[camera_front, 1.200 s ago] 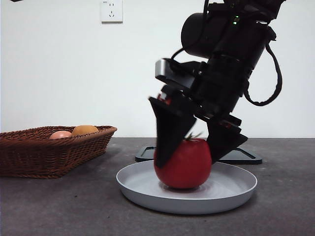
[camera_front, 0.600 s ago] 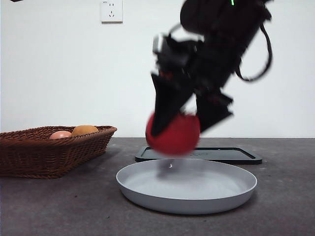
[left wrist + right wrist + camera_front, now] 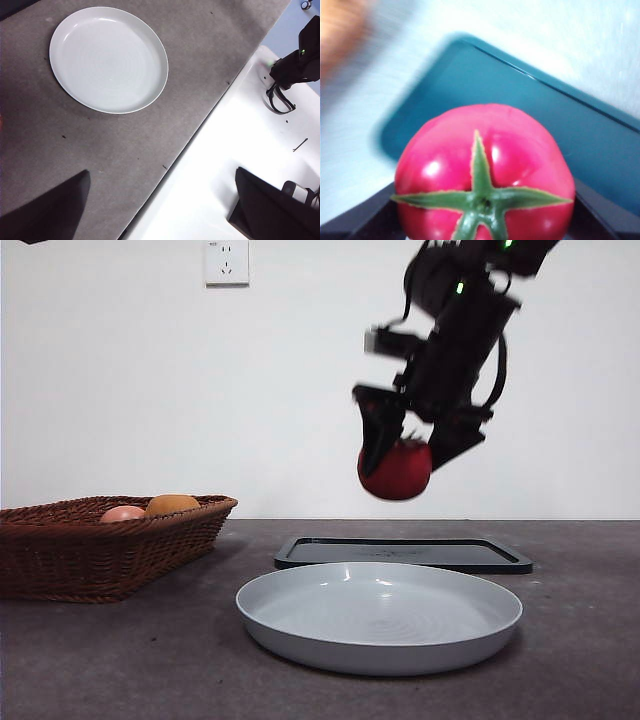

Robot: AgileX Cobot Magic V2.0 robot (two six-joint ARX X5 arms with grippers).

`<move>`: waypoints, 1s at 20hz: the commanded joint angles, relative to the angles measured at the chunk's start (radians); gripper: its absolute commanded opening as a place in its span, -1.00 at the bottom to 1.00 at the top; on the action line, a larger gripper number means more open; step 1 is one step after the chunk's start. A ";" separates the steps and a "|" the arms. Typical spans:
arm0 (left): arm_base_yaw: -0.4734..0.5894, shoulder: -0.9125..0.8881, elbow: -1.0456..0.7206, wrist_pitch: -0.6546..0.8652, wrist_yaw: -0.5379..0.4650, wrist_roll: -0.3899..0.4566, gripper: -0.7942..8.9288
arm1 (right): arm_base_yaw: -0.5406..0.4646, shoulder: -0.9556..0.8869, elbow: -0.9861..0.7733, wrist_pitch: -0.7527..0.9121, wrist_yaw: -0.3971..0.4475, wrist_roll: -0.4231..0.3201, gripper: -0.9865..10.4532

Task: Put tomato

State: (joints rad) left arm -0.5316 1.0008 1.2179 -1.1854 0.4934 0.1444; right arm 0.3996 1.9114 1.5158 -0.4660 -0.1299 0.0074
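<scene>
Lift-off: right tool [image 3: 400, 455], clamped on the glossy red round tomato [image 3: 396, 470], has carried it off the grey round plate [image 3: 300, 625]; left tool [image 3: 160, 200] waits wide.

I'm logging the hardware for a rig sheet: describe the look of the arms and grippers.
The right gripper has two black wedge-shaped jaws on a bulky black arm, with a grey block at the wrist, small green indicator lights and looping black cables. The left gripper shows only two flat, matte black jaw tips, with no markings visible.
</scene>
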 commanded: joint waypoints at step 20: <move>-0.005 0.006 0.021 0.003 0.003 0.008 0.12 | -0.029 0.248 0.154 -0.014 -0.001 -0.019 0.11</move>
State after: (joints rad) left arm -0.5316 1.0008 1.2179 -1.1862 0.4934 0.1440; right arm 0.3645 2.1384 1.6451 -0.4831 -0.1303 -0.0036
